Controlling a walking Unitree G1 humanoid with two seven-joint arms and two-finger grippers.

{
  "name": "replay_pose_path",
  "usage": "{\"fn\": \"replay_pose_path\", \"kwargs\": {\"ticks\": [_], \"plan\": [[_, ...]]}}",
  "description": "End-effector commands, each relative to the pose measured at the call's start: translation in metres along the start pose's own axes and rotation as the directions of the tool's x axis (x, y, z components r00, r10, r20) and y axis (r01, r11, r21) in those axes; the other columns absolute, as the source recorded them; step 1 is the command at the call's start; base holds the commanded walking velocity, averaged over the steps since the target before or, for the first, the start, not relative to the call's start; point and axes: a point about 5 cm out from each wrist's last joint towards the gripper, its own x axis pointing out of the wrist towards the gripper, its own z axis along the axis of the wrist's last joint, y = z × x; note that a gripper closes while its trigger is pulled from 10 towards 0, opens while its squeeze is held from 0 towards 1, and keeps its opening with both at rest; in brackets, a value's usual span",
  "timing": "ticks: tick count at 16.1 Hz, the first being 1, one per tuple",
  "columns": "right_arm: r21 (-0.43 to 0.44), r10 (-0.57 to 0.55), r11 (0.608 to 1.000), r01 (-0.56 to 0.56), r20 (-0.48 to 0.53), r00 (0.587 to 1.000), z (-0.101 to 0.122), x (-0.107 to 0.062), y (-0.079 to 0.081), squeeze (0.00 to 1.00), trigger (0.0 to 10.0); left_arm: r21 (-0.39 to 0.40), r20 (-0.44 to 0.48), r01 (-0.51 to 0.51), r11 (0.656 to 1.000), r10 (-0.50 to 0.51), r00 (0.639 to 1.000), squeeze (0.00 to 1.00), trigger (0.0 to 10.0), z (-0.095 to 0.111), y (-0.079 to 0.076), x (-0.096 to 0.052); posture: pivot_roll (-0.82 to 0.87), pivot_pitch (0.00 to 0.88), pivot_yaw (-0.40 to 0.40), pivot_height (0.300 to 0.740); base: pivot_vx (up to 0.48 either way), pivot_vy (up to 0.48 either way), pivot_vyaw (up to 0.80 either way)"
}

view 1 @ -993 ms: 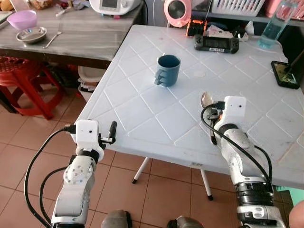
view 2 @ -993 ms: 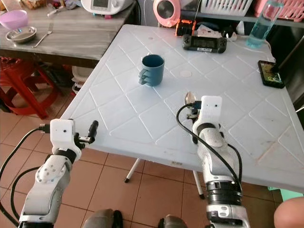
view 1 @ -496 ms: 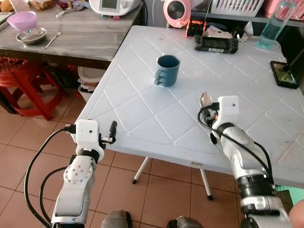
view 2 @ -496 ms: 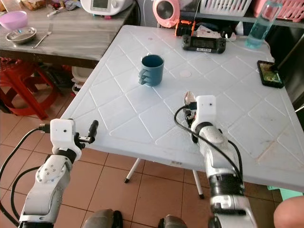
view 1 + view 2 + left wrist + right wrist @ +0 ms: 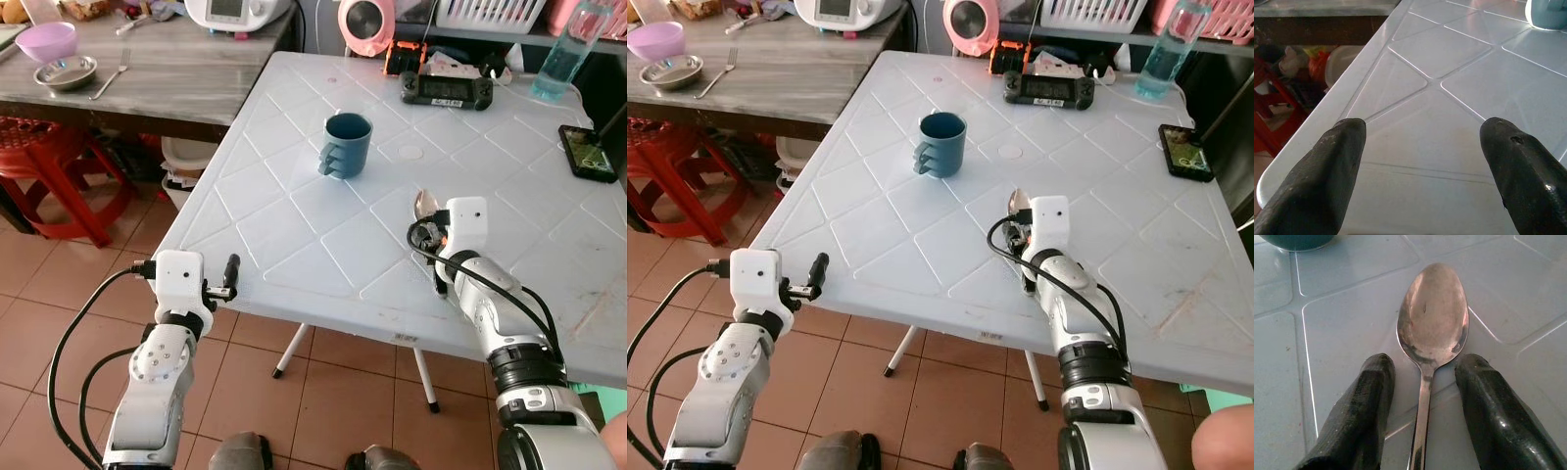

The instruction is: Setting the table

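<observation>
A metal spoon [image 5: 1433, 318] lies flat on the white plastic table [image 5: 294, 196], its bowl pointing toward the far side. My right gripper [image 5: 1424, 367] is low over the table and open. One black finger [image 5: 1364, 396] stands on each side of the spoon's neck, with a small gap to the metal. A dark teal cup [image 5: 347, 144] stands upright further back and to the left of the spoon. My left gripper [image 5: 230, 274] hangs open just off the table's near left edge, nothing between its fingers [image 5: 1337, 161].
A game controller [image 5: 446, 90], a phone [image 5: 588, 154] and a water bottle [image 5: 561, 54] lie along the far and right side. A wooden table at the back left carries a purple bowl [image 5: 45, 39], a metal dish [image 5: 65, 71] and a fork [image 5: 108, 80]. A red stool [image 5: 49, 166] stands below it.
My right wrist has shifted a little to the left and lower over the spoon. The left arm has sunk slightly. Spoon and cup have not moved.
</observation>
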Motion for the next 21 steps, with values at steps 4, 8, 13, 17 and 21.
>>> {"fn": "replay_pose_path", "kwargs": {"ticks": [4,8,13,17,21], "plan": [[0.073,0.03,0.997,-0.023,-0.094,0.995,-0.017,0.0,0.002,0.0,4.9,0.014,0.002,-0.001,1.0,0.001,1.0,0.0,10.0,0.004,0.004,-0.002,0.03,0.073,0.038,0.74,0.0,0.0,0.0],[0.116,0.051,0.993,-0.036,-0.133,0.99,-0.031,-0.005,0.001,0.0,0.0,0.011,0.0,0.005,1.0,-0.005,1.0,0.0,10.0,0.004,0.003,-0.001,0.03,0.074,0.039,0.74,0.0,0.0,0.0],[0.154,0.081,0.987,-0.054,-0.18,0.98,-0.043,-0.009,0.004,0.0,0.0,0.016,-0.002,0.007,1.0,-0.007,1.0,0.0,10.0,0.004,0.004,-0.001,0.03,0.072,0.041,0.74,0.0,0.0,0.0],[0.181,0.073,0.983,-0.037,-0.196,0.978,-0.047,-0.011,0.001,0.0,0.0,0.018,-0.002,0.008,1.0,-0.008,1.0,0.0,10.0,0.004,0.004,-0.001,0.03,0.071,0.041,0.74,0.0,0.0,0.0],[0.221,0.066,0.975,-0.021,-0.201,0.977,-0.049,-0.011,0.002,0.0,0.0,0.019,-0.001,0.011,1.0,-0.011,1.0,0.0,10.0,0.004,0.003,-0.001,0.03,0.066,0.042,0.74,0.0,0.0,0.0]]}}
